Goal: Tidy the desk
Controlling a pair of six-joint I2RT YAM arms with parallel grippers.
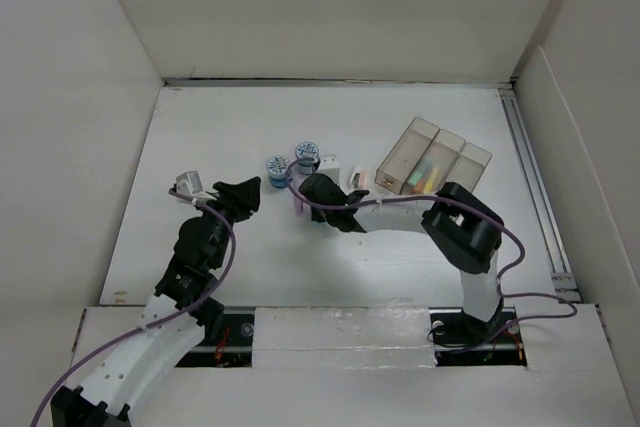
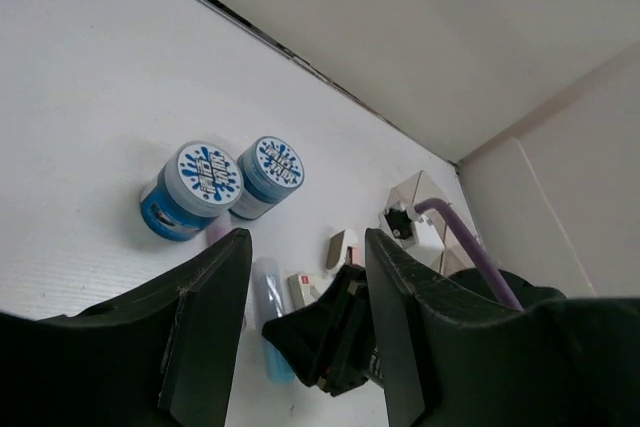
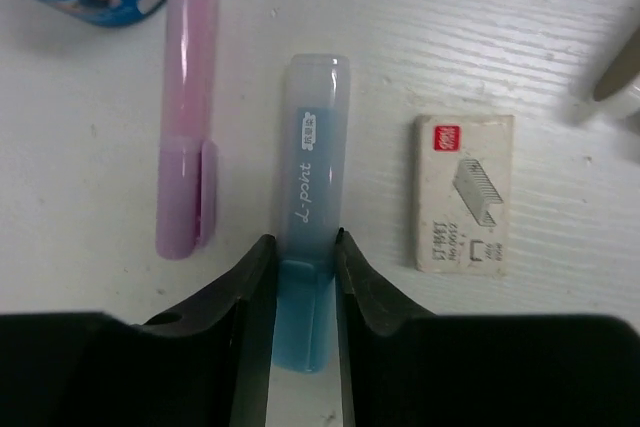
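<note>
The desk (image 1: 230, 137) is a white tabletop with white walls around it. My right gripper (image 3: 303, 242) is shut on a blue highlighter (image 3: 312, 177) that lies flat on the desk, its jaws pressed against both sides near the darker blue end. A pink highlighter (image 3: 185, 107) lies parallel on its left and a white staple box (image 3: 463, 192) on its right. My left gripper (image 2: 307, 239) is open and empty, held above the desk left of the right gripper (image 1: 312, 187). In the left wrist view the blue highlighter (image 2: 271, 317) shows between its fingers.
Two blue jars (image 1: 278, 168) (image 1: 306, 154) stand just behind the highlighters. A clear three-compartment tray (image 1: 434, 155) holding pens sits at the back right. Small white items (image 1: 329, 163) lie between jars and tray. A metal rail (image 1: 530, 187) runs along the right edge.
</note>
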